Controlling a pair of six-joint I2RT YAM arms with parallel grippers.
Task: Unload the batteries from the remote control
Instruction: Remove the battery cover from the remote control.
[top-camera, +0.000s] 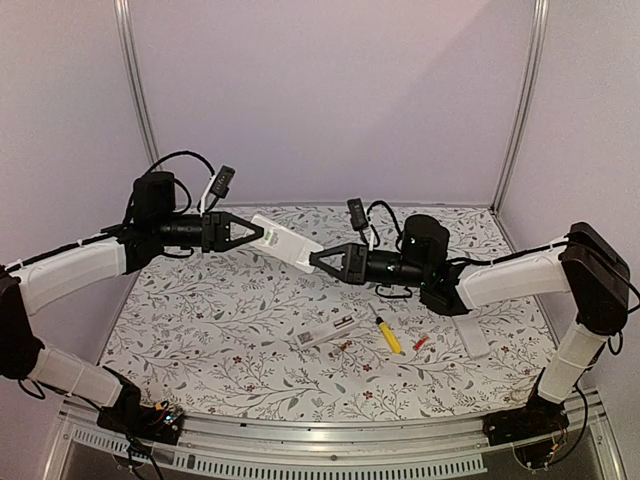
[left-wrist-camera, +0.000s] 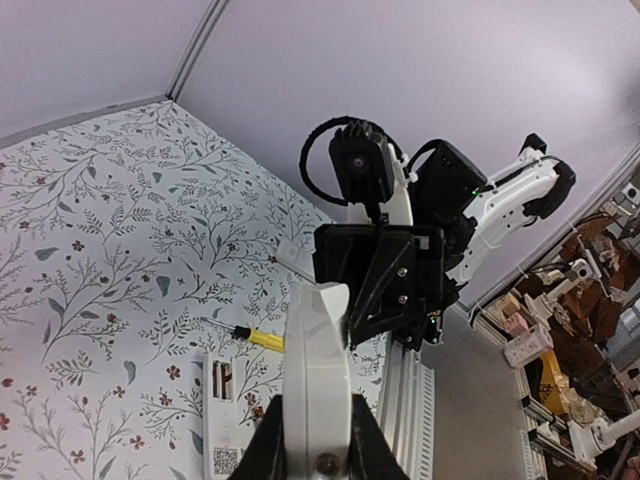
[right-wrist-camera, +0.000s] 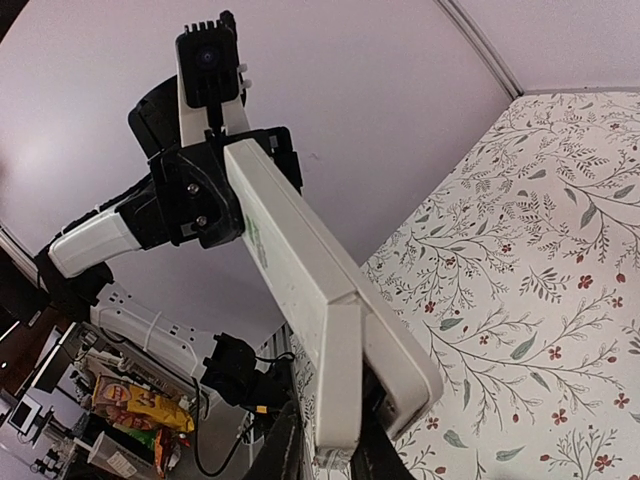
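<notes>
Left tool (top-camera: 260, 236): we see it clamped on one end of the white remote (top-camera: 288, 243), jaws tight on its sides, well above the table (top-camera: 200, 310).
Right tool (top-camera: 316, 262): closed on the remote's other end. In the right wrist view that end sits pinched between the jaws.
Remote: it spans from tool to tool, clear of the table and tilted. The end at the left tool is the higher one in the top view.
Remote detail: at the right tool's end a white panel stands at an angle to the long body. We cannot tell whether it is a cover or the body's side face.
Battery (top-camera: 420, 343): we spot one small red-orange cylinder on the table, below the right tool and off toward that tool's own arm.
Other batteries: we cannot tell whether any sit inside the held remote.
Screwdriver (top-camera: 389, 336): yellow handle, dark tip. It lies flat on the table below the right tool, between the battery and the second remote.
Second remote (top-camera: 325, 331): white, lying on the table beneath the gap between the two tools. It has dark slots in its face, and the left wrist view shows a printed code at one end.
White strip (top-camera: 472, 338): flat on the table, past the battery on the side away from the right tool, under the right forearm.
</notes>
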